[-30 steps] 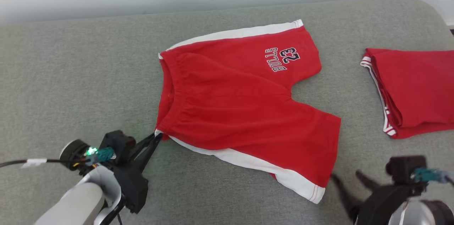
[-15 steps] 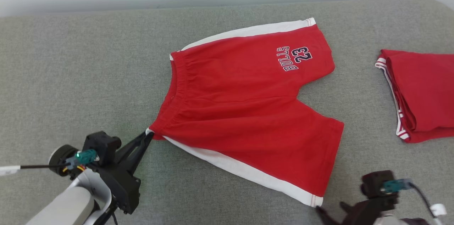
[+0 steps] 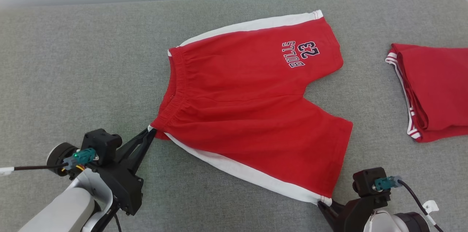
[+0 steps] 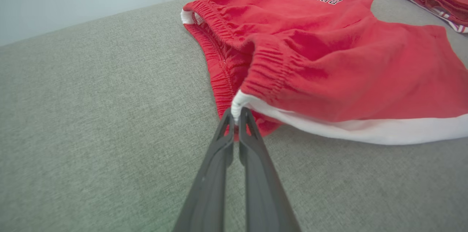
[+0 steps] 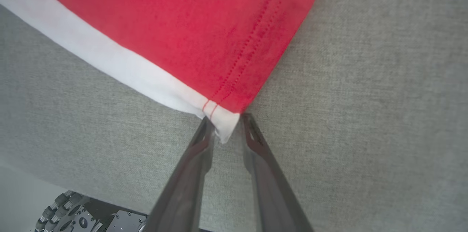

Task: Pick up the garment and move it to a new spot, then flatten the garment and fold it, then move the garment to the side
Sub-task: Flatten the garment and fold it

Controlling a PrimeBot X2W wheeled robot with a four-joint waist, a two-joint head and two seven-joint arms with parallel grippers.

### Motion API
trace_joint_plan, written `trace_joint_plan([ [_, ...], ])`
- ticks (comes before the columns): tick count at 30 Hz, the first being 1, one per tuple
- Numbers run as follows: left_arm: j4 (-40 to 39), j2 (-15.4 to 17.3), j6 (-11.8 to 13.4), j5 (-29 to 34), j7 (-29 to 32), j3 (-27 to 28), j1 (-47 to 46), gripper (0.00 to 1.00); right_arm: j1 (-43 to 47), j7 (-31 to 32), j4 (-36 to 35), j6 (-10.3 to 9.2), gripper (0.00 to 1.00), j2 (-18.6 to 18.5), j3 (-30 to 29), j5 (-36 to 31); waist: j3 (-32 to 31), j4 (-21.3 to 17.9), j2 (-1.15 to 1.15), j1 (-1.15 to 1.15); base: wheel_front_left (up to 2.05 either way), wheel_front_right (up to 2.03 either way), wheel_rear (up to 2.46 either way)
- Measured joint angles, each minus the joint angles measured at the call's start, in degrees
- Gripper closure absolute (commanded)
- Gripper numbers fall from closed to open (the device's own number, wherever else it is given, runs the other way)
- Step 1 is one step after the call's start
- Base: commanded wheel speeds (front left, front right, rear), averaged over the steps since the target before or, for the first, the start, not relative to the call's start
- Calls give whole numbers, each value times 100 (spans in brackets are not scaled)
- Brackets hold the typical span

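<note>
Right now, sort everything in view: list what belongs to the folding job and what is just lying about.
Job: red shorts, spread on the grey cushion; left gripper, shut on the waistband corner; right gripper, jaws apart around the hem corner.
Lying about: folded red garment at the right.

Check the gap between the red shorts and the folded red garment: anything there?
Nothing: bare grey cushion separates the red shorts from the folded red garment in the head view.

Left gripper (image 3: 150,133), 8 o'clock in head view: two long dark tapered fingers, black housing, teal connector (image 3: 85,155), black cable (image 3: 36,167), pale grey forearm (image 3: 60,213). Right gripper (image 3: 323,205), 5 o'clock: same build, white tag (image 3: 431,206) on its cable.
</note>
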Motion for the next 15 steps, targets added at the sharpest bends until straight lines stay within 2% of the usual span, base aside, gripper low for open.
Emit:
trace_joint_plan([
  [2,-7,5,8,-23,-2,2,0,100,-14,-22,0,0,80,-19,1,59,17,-10,0,0,0,0,0],
  [3,-13,7,18,-25,-9,5,0,100,-15,-78,-9,0,100,-27,-23,58,22,-12,0,0,0,0,0],
  [10,-211,-67,37,-300,-176,185,54,100,-502,-673,-325,0,100,-223,-739,-226,-22,14,0,0,0,0,0],
  [15,-635,-123,208,-452,-151,144,331,100,-698,-617,-541,1,100,-549,-1092,-316,-139,62,0,0,0,0,0],
])
